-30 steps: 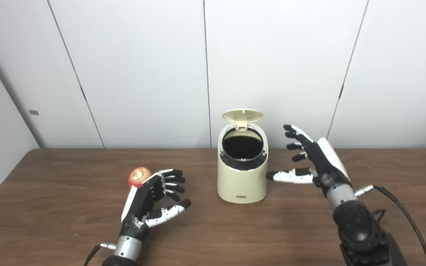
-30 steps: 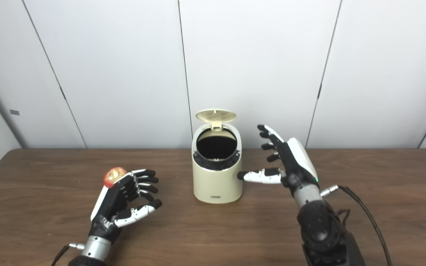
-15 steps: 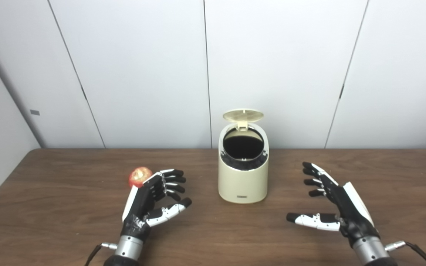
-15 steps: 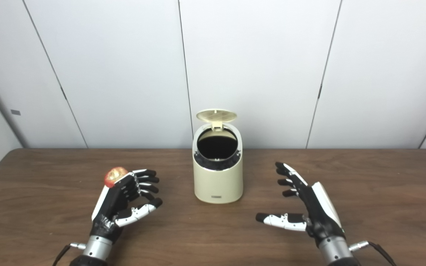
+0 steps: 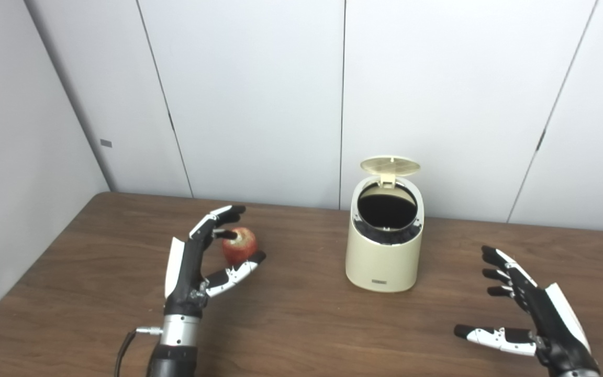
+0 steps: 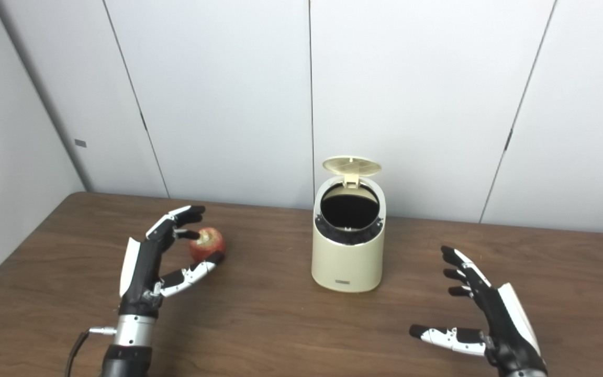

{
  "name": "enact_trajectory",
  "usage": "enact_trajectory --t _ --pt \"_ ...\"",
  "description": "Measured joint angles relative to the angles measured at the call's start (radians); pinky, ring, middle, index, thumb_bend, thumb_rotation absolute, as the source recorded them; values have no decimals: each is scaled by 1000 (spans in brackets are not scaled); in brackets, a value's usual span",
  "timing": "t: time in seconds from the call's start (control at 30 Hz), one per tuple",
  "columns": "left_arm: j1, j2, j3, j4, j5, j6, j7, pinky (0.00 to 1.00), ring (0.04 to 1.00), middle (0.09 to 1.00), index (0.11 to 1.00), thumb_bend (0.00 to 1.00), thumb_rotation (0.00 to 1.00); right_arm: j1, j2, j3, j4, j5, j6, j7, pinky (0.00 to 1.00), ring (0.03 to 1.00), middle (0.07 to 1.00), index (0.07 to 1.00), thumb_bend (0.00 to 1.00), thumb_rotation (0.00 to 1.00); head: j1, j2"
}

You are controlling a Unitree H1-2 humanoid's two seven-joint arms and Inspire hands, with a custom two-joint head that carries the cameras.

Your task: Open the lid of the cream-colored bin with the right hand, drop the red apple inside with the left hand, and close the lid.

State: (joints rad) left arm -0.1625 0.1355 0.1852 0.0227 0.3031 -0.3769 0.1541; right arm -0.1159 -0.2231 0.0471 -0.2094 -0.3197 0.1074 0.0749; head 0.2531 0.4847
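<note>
Done: lid point(image 5: 390, 166) of the cream bin point(image 5: 384, 256) stands up, hole is dark | Left: red apple point(image 5: 239, 245) sits on the table point(image 6: 280, 319) left of the bin; left hand point(image 5: 197, 259) curls around it, unsure if gripping; right hand point(image 6: 490, 317) spread, holding nothing, right of the bin | Views: both show the same

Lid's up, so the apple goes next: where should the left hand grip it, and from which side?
Grip the red apple around its widest middle, coming from its left, where the left hand already is. Fingers arch over the top and the thumb lies at its near side, so a wrap suits the round shape. Whether they touch is unclear.
</note>
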Motion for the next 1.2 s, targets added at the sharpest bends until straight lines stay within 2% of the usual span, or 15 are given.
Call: enact_trajectory --t 0.1,0.17,0.23,0.43,0.67,0.87,1.0,1.2 --pt "-7 17 17 -25 43 81 13 791 891 896 843 707 136 0 0 0 -1 0 3 2 713 833 887 891 730 31 2 2" --pt "-7 27 18 -37 74 127 18 936 941 916 870 726 156 0 0 -1 -5 0 6 5 716 831 886 890 729 27 3 2" --pt "-10 42 18 -37 94 177 19 984 959 918 876 745 162 0 0 -1 -14 1 7 8 718 832 884 889 729 18 6 3" --pt "-37 102 12 -38 127 296 5 861 934 938 907 836 188 0 0 -3 -32 1 21 10 725 832 885 888 724 11 11 6" --pt "-57 162 -43 -20 150 392 -44 824 948 954 945 932 259 0 -1 -1 -37 2 47 17 703 823 885 883 716 22 9 9" --pt "-59 179 -68 20 148 417 -60 814 935 898 943 974 223 0 -1 0 -51 2 57 25 706 830 889 886 719 23 6 12" --pt "-63 187 -102 36 168 450 -82 769 901 863 935 977 278 0 -2 0 -68 2 66 29 699 823 885 882 725 21 3 17" --pt "-77 195 -146 91 231 474 -74 761 886 850 922 959 270 5 -3 -2 -78 2 82 32 688 819 884 880 718 33 3 17"
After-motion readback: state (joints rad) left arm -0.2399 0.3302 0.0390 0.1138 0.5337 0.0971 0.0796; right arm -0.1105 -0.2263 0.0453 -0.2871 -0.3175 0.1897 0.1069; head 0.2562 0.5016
